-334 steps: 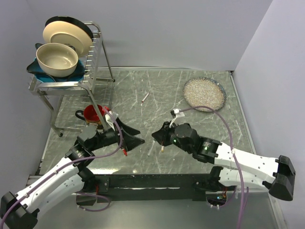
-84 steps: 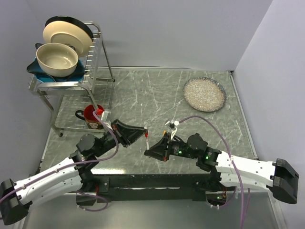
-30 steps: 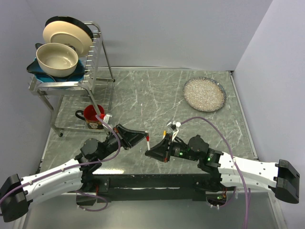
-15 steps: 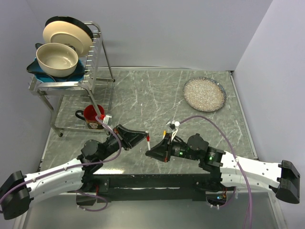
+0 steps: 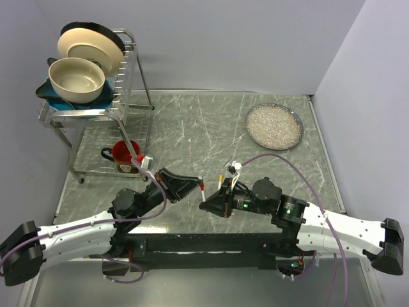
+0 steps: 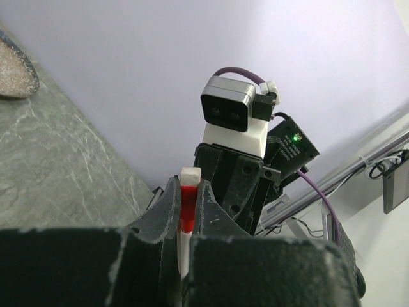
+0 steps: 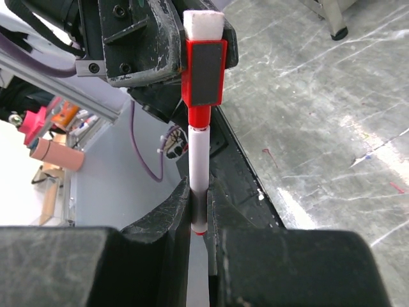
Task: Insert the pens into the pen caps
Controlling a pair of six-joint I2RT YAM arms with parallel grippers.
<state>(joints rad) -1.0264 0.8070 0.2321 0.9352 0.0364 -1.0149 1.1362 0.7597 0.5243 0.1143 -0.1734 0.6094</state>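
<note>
The left gripper (image 6: 187,194) was clenched on the red cap (image 7: 204,70), and the right gripper (image 7: 199,195) grasped 1 white pen (image 7: 199,157). The pen's end sat in the cap, both in mid-air above the table's (image 5: 192,115) near edge.

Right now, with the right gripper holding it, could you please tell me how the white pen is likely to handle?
The pen looks slim and straight, so it is probably stiff and light. Its smooth round barrel might slip through the narrow pinch of the right gripper, and would likely roll if laid flat. The boxy red cap may check that.
</note>
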